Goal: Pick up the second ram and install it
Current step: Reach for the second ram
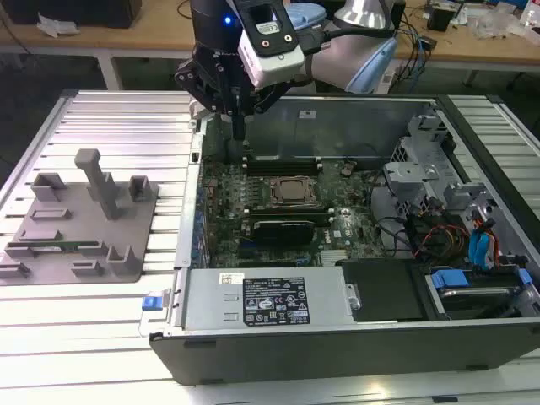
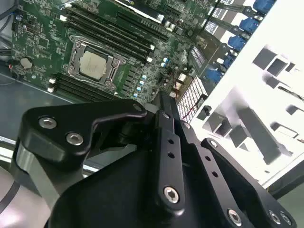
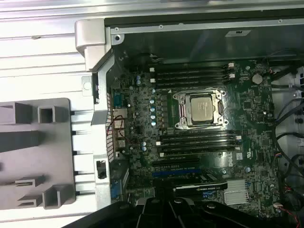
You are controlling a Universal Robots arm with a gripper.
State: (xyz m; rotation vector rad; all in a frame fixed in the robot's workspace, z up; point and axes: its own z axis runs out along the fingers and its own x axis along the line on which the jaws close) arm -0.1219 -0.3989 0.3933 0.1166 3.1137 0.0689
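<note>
The tool (image 1: 239,131) is seen hanging over the far corner of the open computer case (image 1: 337,126), toward the exterior view's left, above the motherboard (image 1: 278,219). Its jaws are drawn together and nothing is seen held between them; in the second wrist view the tool (image 2: 161,102) is shown closed in the same way, with the long black memory slots (image 2: 109,35) below it.

The second ram (image 1: 52,246) is found well apart from the tool, standing on its long edge in the slots of the grey holder tray (image 1: 51,224), which rests on the ribbed tabletop (image 1: 118,118) beside the case.

The stick is judged to be light, thin and stiff, but fragile: it could be cracked if bent, and its chips and contact edge are best left untouched. A hold across the two flat faces near the middle of its length, on the upper long edge, is judged soundest, so that the stick is kept level and the contact edge is left free. Smooth board faces may let it slip under a light squeeze
</note>
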